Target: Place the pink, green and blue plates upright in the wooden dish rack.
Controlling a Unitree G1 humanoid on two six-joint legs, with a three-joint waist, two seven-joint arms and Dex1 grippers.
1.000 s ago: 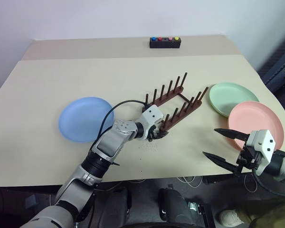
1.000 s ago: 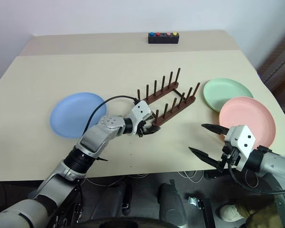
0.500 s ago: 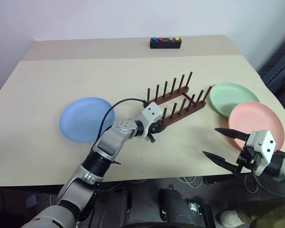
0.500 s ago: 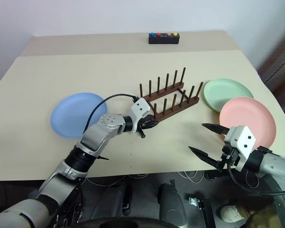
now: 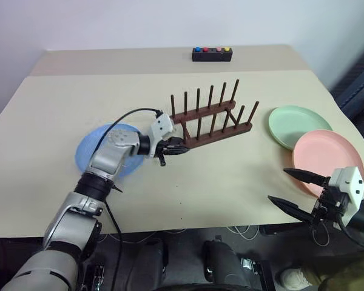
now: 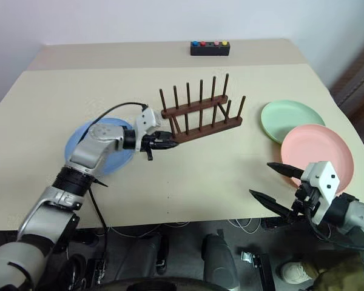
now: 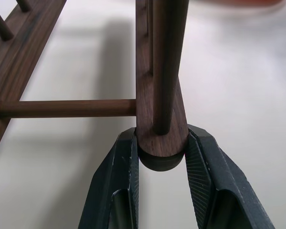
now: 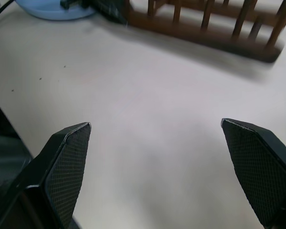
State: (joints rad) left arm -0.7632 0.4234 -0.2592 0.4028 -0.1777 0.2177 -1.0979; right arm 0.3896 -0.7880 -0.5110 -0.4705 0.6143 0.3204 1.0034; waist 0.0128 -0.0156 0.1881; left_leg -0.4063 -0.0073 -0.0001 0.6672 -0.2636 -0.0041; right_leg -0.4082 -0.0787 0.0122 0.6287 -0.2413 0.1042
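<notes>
One rail end of the wooden dish rack [image 5: 209,119] is clamped by left gripper [image 7: 161,157]; right gripper [image 5: 298,193] gapes. Slender purchase risks slipping, toppling rack.

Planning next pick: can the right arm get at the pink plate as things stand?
Probably yes. The right tool is open and holds nothing, right beside the pink plate, which lies flat with nothing on it; the green plate only meets its far edge.
</notes>
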